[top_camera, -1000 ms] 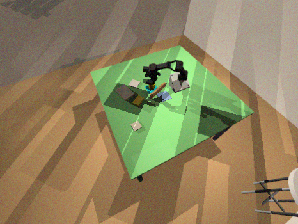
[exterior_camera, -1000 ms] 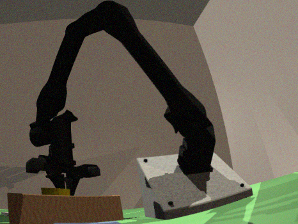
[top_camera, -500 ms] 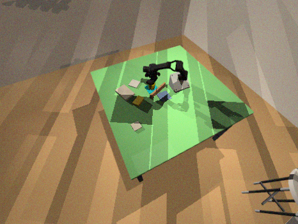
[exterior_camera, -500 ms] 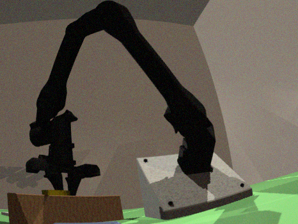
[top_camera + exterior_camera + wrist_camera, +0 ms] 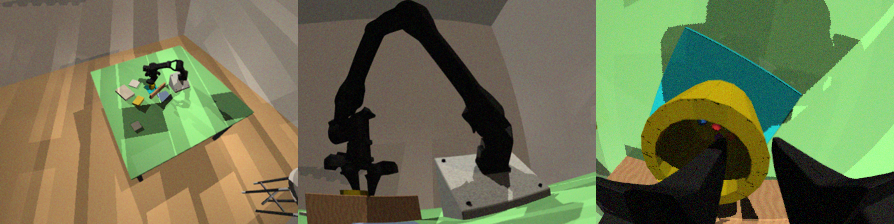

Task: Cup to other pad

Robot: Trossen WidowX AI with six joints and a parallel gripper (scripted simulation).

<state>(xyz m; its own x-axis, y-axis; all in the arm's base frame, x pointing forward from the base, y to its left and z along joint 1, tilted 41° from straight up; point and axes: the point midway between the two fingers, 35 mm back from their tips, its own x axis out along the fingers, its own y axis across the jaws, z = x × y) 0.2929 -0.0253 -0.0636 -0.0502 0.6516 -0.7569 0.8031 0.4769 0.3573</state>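
A yellow cup [image 5: 705, 137] stands on a teal pad [image 5: 729, 86], two marbles [image 5: 711, 124] inside. The gripper [image 5: 745, 163] straddles the cup's near wall, fingers parted, one inside, one outside.

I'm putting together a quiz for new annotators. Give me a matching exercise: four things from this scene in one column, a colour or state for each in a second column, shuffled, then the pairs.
Column one:
1. cup
2. pad
3. hand
4. arm's base plate

Column two:
A. grey
B. black, open
C. yellow
D. teal

Pairs: 1-C, 2-D, 3-B, 4-A
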